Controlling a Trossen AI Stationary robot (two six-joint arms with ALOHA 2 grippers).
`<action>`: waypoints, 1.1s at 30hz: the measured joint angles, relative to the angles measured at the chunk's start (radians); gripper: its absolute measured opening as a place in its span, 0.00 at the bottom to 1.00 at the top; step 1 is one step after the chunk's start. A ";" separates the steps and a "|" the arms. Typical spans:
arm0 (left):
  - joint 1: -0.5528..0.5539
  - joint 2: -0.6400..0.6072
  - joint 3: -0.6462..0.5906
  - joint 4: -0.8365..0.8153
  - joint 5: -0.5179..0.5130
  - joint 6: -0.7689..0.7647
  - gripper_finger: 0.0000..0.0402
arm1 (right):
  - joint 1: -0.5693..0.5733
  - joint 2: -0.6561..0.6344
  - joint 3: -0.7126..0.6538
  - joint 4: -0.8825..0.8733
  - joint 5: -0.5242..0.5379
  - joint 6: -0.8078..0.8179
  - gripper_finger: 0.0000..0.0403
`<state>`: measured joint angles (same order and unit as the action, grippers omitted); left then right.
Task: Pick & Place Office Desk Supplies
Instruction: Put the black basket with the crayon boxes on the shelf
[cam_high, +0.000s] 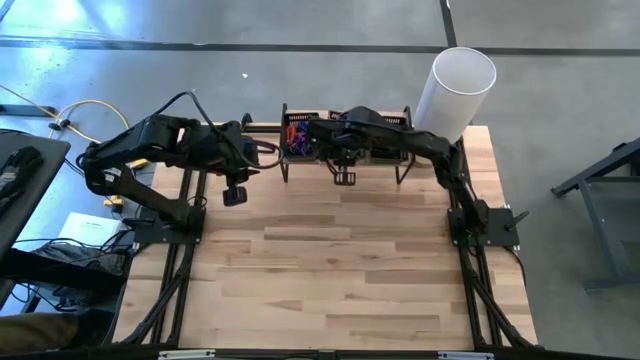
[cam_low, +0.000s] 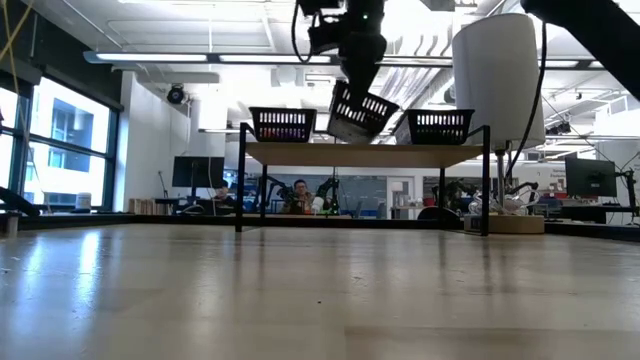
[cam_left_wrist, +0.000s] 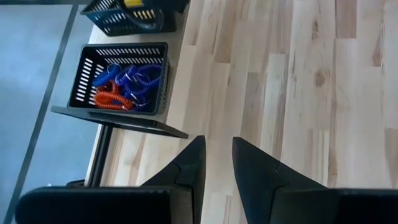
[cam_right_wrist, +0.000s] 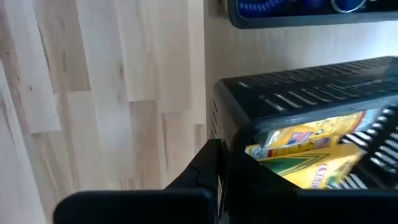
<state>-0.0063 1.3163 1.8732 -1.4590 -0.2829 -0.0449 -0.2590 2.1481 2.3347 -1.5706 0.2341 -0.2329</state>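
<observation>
We are watching the right gripper (cam_low: 358, 88) holding the middle mesh tray (cam_low: 362, 112) by its rim, lifted and tilted above the shelf (cam_low: 365, 152); its jaws are clamped shut on the tray wall. Inside, yellow crayon packets (cam_right_wrist: 311, 152) are sliding toward the low side. We are judging them light, stiff cardboard, smooth enough to slip out if the tilt grows; a grip across the narrow faces should suit them.

The left gripper (cam_left_wrist: 217, 163) is hovering over bare table, jaws slightly parted and empty. Coiled loops (cam_left_wrist: 124, 84), blue, purple and orange, are lying tangled in the end tray (cam_left_wrist: 158, 78); springy and soft, they will likely drag neighbours along, so we are favouring a pinch on a single strand.

The white cylinder (cam_high: 455, 90) is standing near the right arm, and the third tray (cam_low: 440, 125) sits beside the lifted one, crowding any swing.
</observation>
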 joint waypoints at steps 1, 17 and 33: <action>0.000 0.000 0.000 0.000 0.000 0.004 0.18 | -0.003 0.002 -0.001 0.000 -0.008 -0.001 0.01; 0.000 0.000 0.000 -0.005 0.000 0.005 0.18 | -0.016 0.030 -0.013 0.026 0.000 -0.008 0.01; 0.000 0.000 0.000 -0.042 0.051 0.030 0.18 | -0.008 0.065 -0.012 0.026 0.029 0.046 0.20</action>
<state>-0.0067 1.3163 1.8729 -1.5009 -0.2317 -0.0150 -0.2668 2.2133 2.3230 -1.5444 0.2629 -0.1871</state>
